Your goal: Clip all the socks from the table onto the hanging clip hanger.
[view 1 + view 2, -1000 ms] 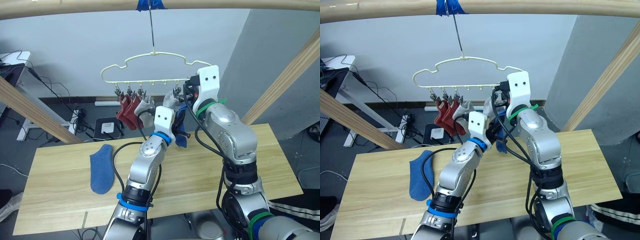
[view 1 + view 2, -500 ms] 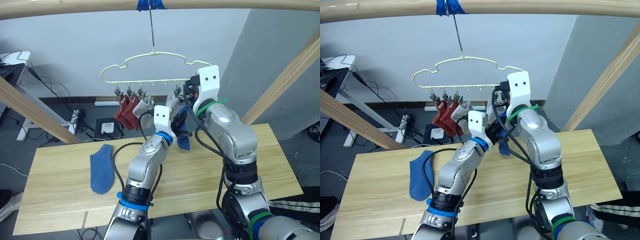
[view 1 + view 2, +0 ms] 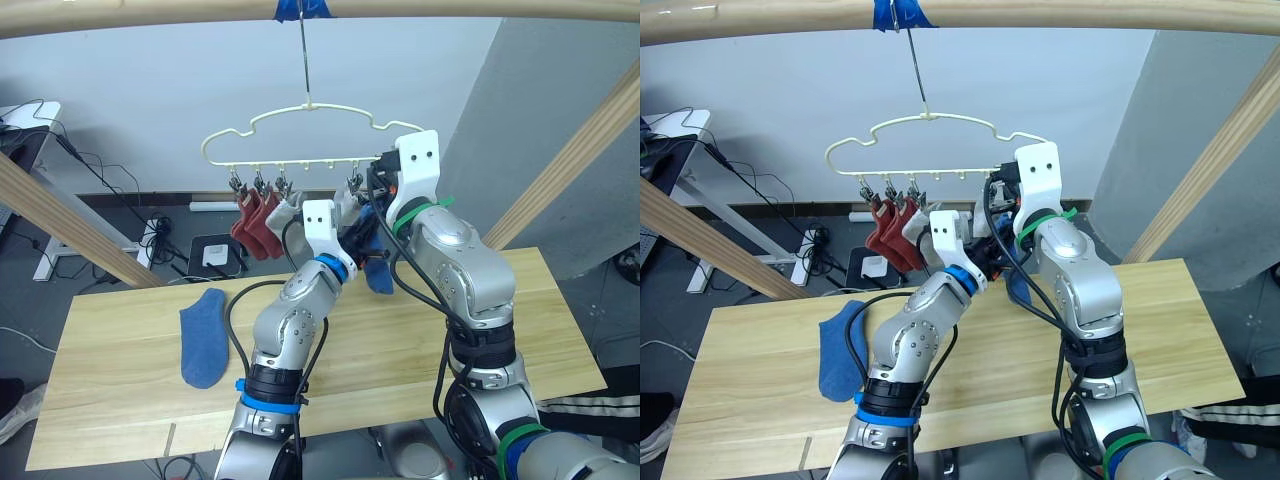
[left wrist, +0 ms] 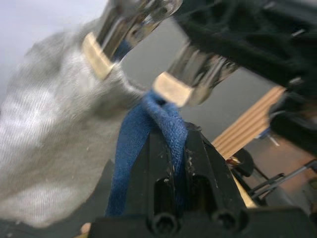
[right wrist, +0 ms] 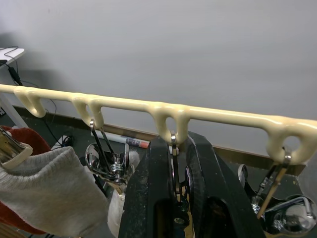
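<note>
Since a second ago the left gripper [image 4: 173, 148] has risen toward the clip hanger [image 3: 300, 135], carrying a blue sock [image 3: 378, 272] up with it, so the sock now hangs higher and further right, just beneath the hanger's right-hand clips. Its two black fingers are clamped on the bunched top of that sock, and in the left wrist view the sock's tip touches the mouth of a metal clip [image 4: 181, 87]; whether the clip has bitten on the fabric cannot be told. Just beside it a light grey sock [image 4: 54, 144] hangs from a neighbouring clip. The right gripper [image 5: 173, 163] is up at the hanger's lower bar, its fingers closed on the stem of a clip [image 5: 174, 166] that hangs from a loop in the bar. Two rust-red socks [image 3: 255, 222] hang side by side from the left clips, and another grey sock [image 3: 285, 213] hangs just right of them. On the table [image 3: 560, 330] a second blue sock [image 3: 204, 336] lies flat at the left, well apart from both arms. The hanger's long hook goes up to a wooden pole [image 3: 480, 7], where blue tape [image 3: 302, 9] wraps the spot.
</note>
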{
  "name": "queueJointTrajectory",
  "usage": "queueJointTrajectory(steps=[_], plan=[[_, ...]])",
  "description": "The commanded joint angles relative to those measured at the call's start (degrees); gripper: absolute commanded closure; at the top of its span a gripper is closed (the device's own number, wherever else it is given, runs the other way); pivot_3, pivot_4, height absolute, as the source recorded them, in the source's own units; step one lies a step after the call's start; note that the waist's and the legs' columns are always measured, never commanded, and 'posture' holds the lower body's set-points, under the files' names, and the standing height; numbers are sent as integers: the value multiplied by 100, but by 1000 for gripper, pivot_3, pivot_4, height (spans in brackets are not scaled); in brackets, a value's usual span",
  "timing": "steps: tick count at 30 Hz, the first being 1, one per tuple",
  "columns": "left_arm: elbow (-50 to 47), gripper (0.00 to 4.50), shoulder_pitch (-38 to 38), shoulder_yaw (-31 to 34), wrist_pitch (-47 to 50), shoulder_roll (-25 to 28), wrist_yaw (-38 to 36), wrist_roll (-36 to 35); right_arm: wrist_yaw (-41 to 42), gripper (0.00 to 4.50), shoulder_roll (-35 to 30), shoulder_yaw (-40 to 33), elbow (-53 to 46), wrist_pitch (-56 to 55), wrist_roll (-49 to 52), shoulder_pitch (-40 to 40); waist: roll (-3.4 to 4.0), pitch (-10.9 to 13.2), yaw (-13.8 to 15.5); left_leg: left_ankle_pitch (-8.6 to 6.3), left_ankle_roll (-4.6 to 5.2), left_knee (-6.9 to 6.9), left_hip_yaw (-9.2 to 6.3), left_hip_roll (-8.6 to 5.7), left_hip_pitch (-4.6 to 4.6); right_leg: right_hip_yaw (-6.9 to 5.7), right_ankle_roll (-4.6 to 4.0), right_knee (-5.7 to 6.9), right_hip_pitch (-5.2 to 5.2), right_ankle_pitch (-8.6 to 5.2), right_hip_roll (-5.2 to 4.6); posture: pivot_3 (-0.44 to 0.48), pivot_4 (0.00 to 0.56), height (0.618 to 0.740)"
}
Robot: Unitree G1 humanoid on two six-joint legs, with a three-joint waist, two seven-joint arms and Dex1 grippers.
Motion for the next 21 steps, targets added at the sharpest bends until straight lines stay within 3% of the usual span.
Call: queueJointTrajectory(steps=[1, 17, 21], plan=[[-309, 4500, 6, -51, 15, -255, -68, -202, 4, 4417, 4, 6, -210, -63, 37, -56, 0, 0, 1, 0, 0, 0, 0, 0, 0, 0, 0, 0, 0, 0, 0, -248, 231, 740], [-274, 4500, -125, -35, -221, -159, -122, -194, -36, 4417, 11, 13, -175, 8, 11, -51, 0, 0, 4, 0, 0, 0, 0, 0, -1, 1, 1, -2, 0, 0, 0, -247, 232, 740], [-237, 4500, -143, -65, -294, -134, -136, -121, -57, 3102, 77, -62, -213, 73, 84, -35, 0, 0, 4, 0, 0, 0, 0, 0, -1, 1, 1, -3, 0, 0, 0, -247, 232, 740]])
